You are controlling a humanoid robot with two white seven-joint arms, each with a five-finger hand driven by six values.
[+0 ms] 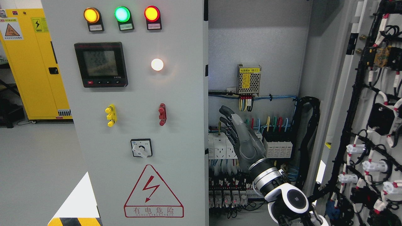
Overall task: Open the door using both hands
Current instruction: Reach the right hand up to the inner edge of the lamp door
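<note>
The closed grey cabinet door looks like painted sheet metal, smooth and matt. The right hand has dark grey fingers of smooth, slightly shiny plastic, with a glossy white wrist shell. The perforated silver power supply box looks like bare metal.

The cabinet has 2 doors. The left door is grey, shut, and faces the camera squarely. It carries 3 lit indicator lamps across the top in amber, green and red, a dark digital meter, 1 white lit lamp, 1 yellow handle, 1 red handle, 1 rotary switch and a red triangular electrical hazard sign. The right door stands swung wide open at the picture's right, its inner face showing black cable looms and white connectors. The compartment behind it lies exposed.
</note>
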